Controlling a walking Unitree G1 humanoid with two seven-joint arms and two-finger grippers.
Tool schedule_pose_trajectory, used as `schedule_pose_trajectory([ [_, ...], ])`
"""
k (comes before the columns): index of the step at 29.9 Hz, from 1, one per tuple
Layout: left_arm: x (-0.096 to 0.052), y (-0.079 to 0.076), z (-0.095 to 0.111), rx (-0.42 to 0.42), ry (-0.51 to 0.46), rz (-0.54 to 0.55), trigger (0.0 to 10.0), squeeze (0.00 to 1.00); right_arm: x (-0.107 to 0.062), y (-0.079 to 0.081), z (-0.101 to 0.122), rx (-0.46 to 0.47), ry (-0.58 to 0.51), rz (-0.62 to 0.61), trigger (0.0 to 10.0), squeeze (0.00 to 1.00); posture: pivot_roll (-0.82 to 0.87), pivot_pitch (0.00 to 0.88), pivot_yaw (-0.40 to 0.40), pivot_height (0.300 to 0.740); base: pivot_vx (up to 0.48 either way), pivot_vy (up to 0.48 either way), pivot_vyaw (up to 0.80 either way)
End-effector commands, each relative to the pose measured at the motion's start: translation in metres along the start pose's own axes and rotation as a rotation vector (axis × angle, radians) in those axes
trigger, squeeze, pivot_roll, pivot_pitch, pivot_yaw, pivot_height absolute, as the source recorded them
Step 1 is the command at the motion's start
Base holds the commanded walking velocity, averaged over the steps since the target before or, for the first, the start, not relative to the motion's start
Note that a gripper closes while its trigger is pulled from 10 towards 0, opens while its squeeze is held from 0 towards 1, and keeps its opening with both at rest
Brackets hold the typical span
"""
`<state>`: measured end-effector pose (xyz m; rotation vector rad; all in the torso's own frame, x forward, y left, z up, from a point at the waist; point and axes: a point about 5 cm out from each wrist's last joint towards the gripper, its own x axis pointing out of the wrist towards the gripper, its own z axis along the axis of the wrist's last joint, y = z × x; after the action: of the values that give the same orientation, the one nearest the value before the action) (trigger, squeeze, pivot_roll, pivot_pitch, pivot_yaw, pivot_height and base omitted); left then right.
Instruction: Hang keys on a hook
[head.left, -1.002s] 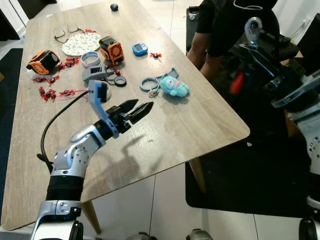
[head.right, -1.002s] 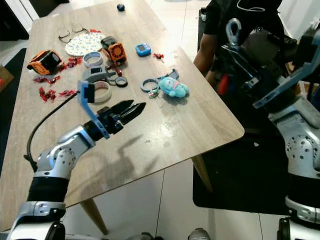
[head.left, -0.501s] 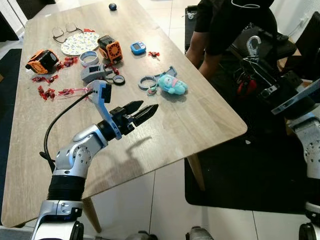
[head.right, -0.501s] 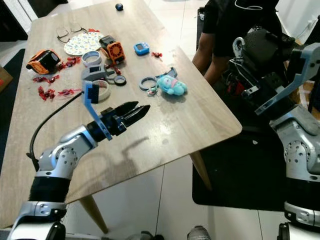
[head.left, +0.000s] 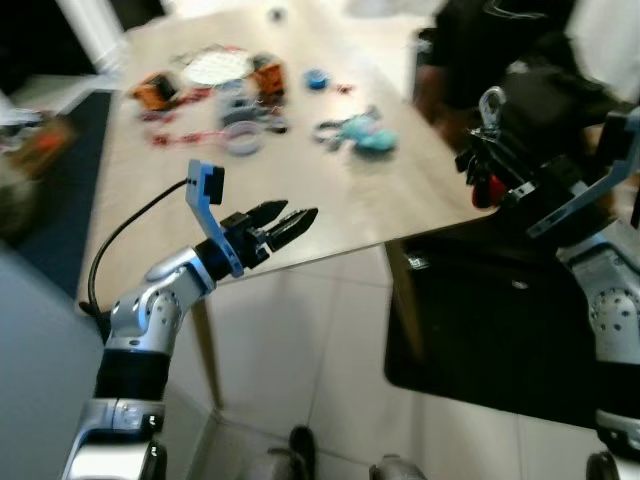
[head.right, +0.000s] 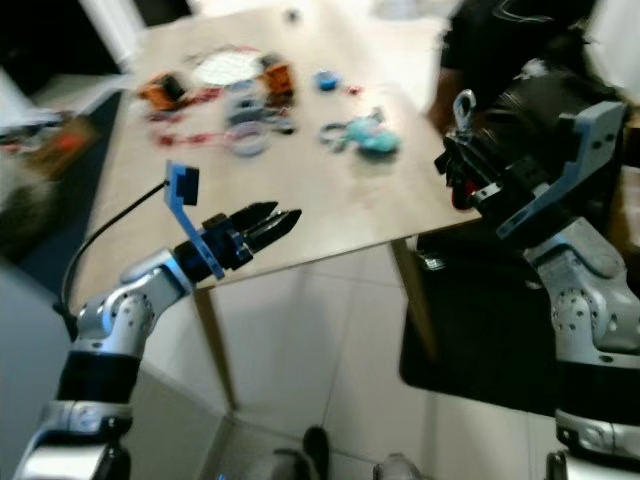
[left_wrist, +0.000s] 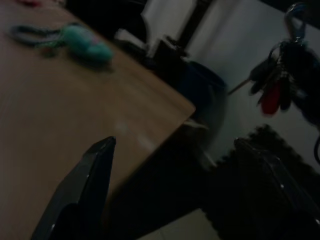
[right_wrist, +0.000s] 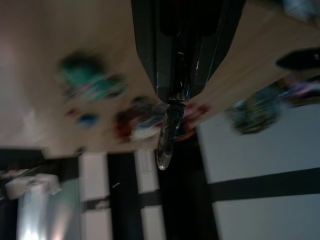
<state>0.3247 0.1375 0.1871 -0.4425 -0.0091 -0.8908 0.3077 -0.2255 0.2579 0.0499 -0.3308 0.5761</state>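
Observation:
A bunch of keys (head.left: 484, 168) with a red tag and a silver carabiner (head.left: 490, 101) hangs from my right gripper (head.left: 497, 150), which is shut on it, raised at the right beyond the table's corner. In the right wrist view the carabiner (right_wrist: 167, 136) sticks out between the closed fingers (right_wrist: 150, 60). The left wrist view shows the keys (left_wrist: 276, 82) dangling ahead in the air. My left gripper (head.left: 291, 218) is open and holds nothing, held out level over the table's near edge (head.left: 330, 245). No hook can be made out.
The wooden table (head.left: 170, 190) carries a blue plush toy (head.left: 374, 136), tape rolls and small orange and red items at its far end. A person in black (head.left: 490, 45) stands behind my right arm. A black mat (head.left: 480, 330) covers the floor at right; a grey surface (head.left: 30, 340) rises at left.
The camera has swung and blurred: the table has shifted up and away and more tiled floor shows. My right gripper still holds the keys; the left arm keeps its pose.

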Motion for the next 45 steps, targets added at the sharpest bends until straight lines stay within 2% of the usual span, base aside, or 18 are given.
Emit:
schedule_pose_trajectory([
  [1, -0.001, 0.002, 0.001, 0.023, 0.019, 0.005, 10.0, 0.00, -0.001, 0.000, 0.004, -0.022, -0.018, 0.004, 10.0, 0.00, -0.18, 0.134, 0.110, 0.740, 0.000, 0.000, 0.00],
  [14, -0.007, 0.005, 0.001, 0.059, -0.009, -0.002, 10.0, 0.00, -0.005, 0.001, -0.010, -0.046, 0.041, -0.007, 10.0, 0.00, -0.18, 0.142, 0.121, 0.740, 0.000, 0.000, 0.00],
  [21, -0.017, 0.018, -0.013, 0.112, 0.063, 0.058, 10.0, 0.00, -0.023, -0.010, -0.057, -0.078, 0.246, -0.093, 10.0, 0.00, -0.17, 0.143, 0.125, 0.740, 0.000, 0.000, 0.00],
  [22, -0.017, 0.018, -0.013, 0.112, 0.063, 0.058, 10.0, 0.00, -0.023, -0.010, -0.057, -0.078, 0.246, -0.093, 10.0, 0.00, -0.17, 0.143, 0.125, 0.740, 0.000, 0.000, 0.00],
  [24, -0.026, 0.028, -0.024, 0.140, 0.123, 0.095, 10.0, 0.00, -0.037, -0.015, -0.080, -0.084, 0.338, -0.149, 10.0, 0.00, -0.18, 0.142, 0.127, 0.740, 0.000, 0.000, 0.00],
  [25, -0.026, 0.028, -0.024, 0.140, 0.123, 0.095, 10.0, 0.00, -0.037, -0.015, -0.080, -0.084, 0.338, -0.149, 10.0, 0.00, -0.18, 0.142, 0.127, 0.740, 0.000, 0.000, 0.00],
  [28, -0.046, 0.044, -0.047, 0.174, 0.246, 0.177, 10.0, 0.00, -0.066, -0.026, -0.119, -0.058, 0.480, -0.283, 10.0, 0.00, -0.17, 0.141, 0.126, 0.740, 0.000, 0.000, 0.00],
  [30, -0.055, 0.050, -0.054, 0.164, 0.270, 0.215, 10.0, 0.00, -0.081, -0.028, -0.134, -0.036, 0.531, -0.342, 10.0, 0.00, -0.17, 0.142, 0.128, 0.740, 0.000, 0.000, 0.00],
  [31, -0.055, 0.050, -0.054, 0.164, 0.270, 0.215, 10.0, 0.00, -0.081, -0.028, -0.134, -0.036, 0.531, -0.342, 10.0, 0.00, -0.17, 0.142, 0.128, 0.740, 0.000, 0.000, 0.00],
  [32, -0.066, 0.057, -0.061, 0.153, 0.287, 0.256, 10.0, 0.00, -0.099, -0.029, -0.151, -0.009, 0.588, -0.412, 10.0, 0.00, -0.17, 0.142, 0.128, 0.740, 0.000, 0.000, 0.00],
  [34, -0.071, 0.060, -0.065, 0.154, 0.303, 0.276, 10.0, 0.00, -0.107, -0.029, -0.159, 0.006, 0.615, -0.443, 10.0, 0.00, -0.17, 0.142, 0.128, 0.740, 0.000, 0.000, 0.00],
  [36, -0.084, 0.065, -0.077, 0.182, 0.380, 0.302, 10.0, 0.00, -0.127, -0.028, -0.174, 0.026, 0.683, -0.506, 10.0, 0.00, -0.17, 0.140, 0.125, 0.740, 0.000, 0.000, 0.00],
  [37, -0.084, 0.065, -0.077, 0.182, 0.380, 0.302, 10.0, 0.00, -0.127, -0.028, -0.174, 0.026, 0.683, -0.506, 10.0, 0.00, -0.17, 0.140, 0.125, 0.740, 0.000, 0.000, 0.00],
  [38, -0.093, 0.067, -0.086, 0.206, 0.444, 0.314, 10.0, 0.00, -0.139, -0.025, -0.184, 0.040, 0.729, -0.545, 10.0, 0.00, -0.17, 0.140, 0.125, 0.740, 0.000, 0.000, 0.00],
  [39, -0.112, 0.071, -0.104, 0.235, 0.568, 0.341, 10.0, 0.00, -0.166, -0.018, -0.203, 0.060, 0.833, -0.635, 10.0, 0.00, -0.17, 0.140, 0.125, 0.740, 0.000, 0.000, 0.00],
  [40, -0.112, 0.071, -0.104, 0.235, 0.568, 0.341, 10.0, 0.00, -0.166, -0.018, -0.203, 0.060, 0.833, -0.635, 10.0, 0.00, -0.17, 0.140, 0.125, 0.740, 0.000, 0.000, 0.00],
  [42, -0.131, 0.073, -0.124, 0.261, 0.703, 0.378, 10.0, 0.00, -0.193, -0.007, -0.219, 0.089, 0.935, -0.721, 10.0, 0.00, -0.17, 0.135, 0.123, 0.740, 0.000, 0.000, 0.00],
  [45, -0.144, 0.071, -0.138, 0.258, 0.782, 0.398, 10.0, 0.00, -0.211, 0.004, -0.229, 0.100, 1.008, -0.770, 10.0, 0.00, -0.17, 0.132, 0.121, 0.740, 0.000, 0.000, 0.00],
])
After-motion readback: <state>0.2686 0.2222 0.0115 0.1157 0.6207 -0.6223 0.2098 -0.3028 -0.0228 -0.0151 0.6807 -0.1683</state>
